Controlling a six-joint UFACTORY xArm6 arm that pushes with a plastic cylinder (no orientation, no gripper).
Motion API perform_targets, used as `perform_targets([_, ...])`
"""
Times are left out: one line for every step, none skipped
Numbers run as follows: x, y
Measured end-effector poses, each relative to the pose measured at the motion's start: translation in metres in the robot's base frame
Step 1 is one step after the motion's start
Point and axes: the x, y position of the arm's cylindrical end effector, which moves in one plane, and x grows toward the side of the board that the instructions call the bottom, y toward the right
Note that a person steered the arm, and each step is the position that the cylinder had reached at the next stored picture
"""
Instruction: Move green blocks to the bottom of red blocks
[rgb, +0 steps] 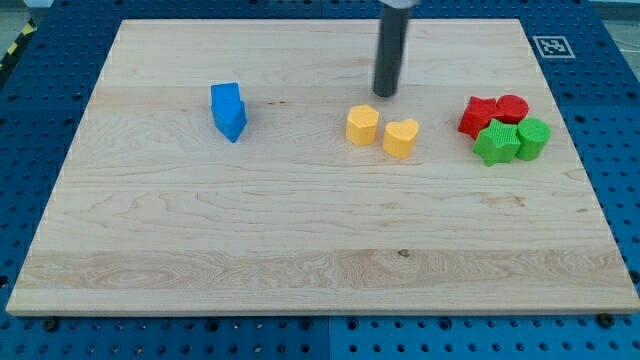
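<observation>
A red star block (478, 115) and a red round block (512, 107) sit side by side at the view's right. A green star block (496, 143) and a green round block (533, 138) lie just below them, touching them. My tip (385, 94) is at the end of the dark rod coming down from the view's top centre. It stands well left of the red and green cluster, just above the yellow blocks, touching none.
A yellow hexagon block (362, 125) and a yellow heart block (401, 137) lie just below my tip. Two blue blocks (228, 109) sit pressed together at the left. The wooden board (300, 250) ends in blue pegboard on all sides.
</observation>
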Motion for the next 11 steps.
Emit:
perform_targets([0.029, 0.029])
perform_targets([0.042, 0.045])
perform_targets([0.042, 0.074])
perform_targets([0.042, 0.101])
perform_targets([0.045, 0.093])
perform_targets([0.056, 0.056])
perform_targets([0.076, 0.038])
perform_targets([0.096, 0.042])
perform_targets([0.099, 0.067])
perform_targets([0.099, 0.089])
perform_targets([0.099, 0.097])
